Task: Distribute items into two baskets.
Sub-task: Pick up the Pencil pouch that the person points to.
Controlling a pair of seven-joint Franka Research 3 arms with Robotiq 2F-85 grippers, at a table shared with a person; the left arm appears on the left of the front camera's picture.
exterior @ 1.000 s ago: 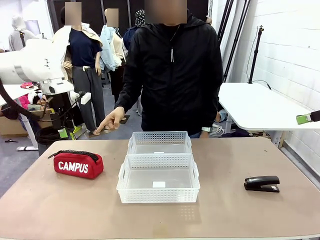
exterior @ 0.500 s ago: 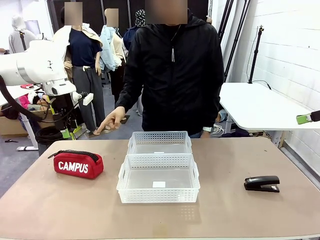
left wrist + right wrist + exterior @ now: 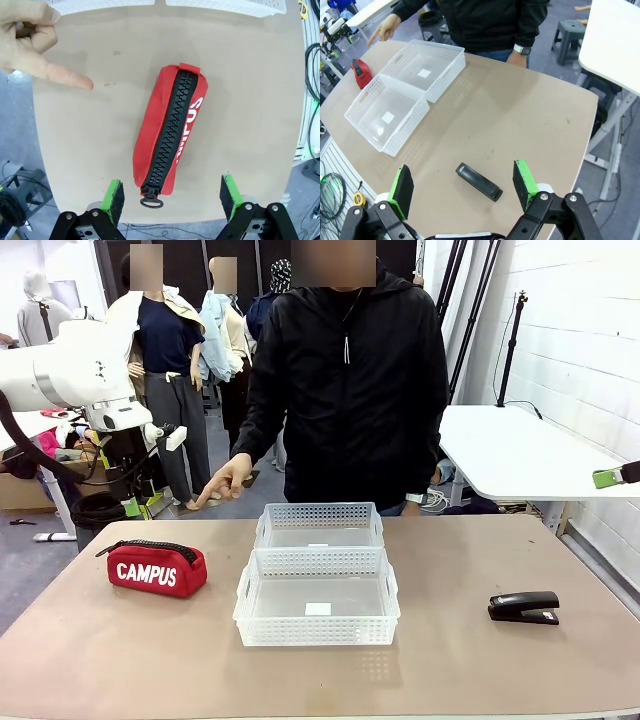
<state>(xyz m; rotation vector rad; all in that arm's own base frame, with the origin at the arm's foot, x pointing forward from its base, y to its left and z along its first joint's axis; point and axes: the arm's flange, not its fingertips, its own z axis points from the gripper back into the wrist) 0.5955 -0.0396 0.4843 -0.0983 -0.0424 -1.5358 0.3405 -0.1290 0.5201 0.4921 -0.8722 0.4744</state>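
The red "CAMPUS" pouch (image 3: 157, 568) lies on the table's left part, zip up. In the left wrist view my left gripper (image 3: 171, 194) hangs open high above the pouch (image 3: 170, 135), one green pad on each side of its zip-pull end. The black stapler (image 3: 524, 607) lies at the right. My right gripper (image 3: 463, 186) is open well above the stapler (image 3: 478, 181). Two white baskets stand touching at the table's middle, one near (image 3: 317, 632) and one far (image 3: 319, 512), both empty.
A person in a black jacket stands at the far side, one hand (image 3: 225, 480) pointing a finger toward the pouch's side of the table. My left arm (image 3: 90, 370) comes in at the upper left. A white table (image 3: 520, 455) stands at the back right.
My left arm has shifted a little to the right. The pouch, the stapler and the baskets have not moved.
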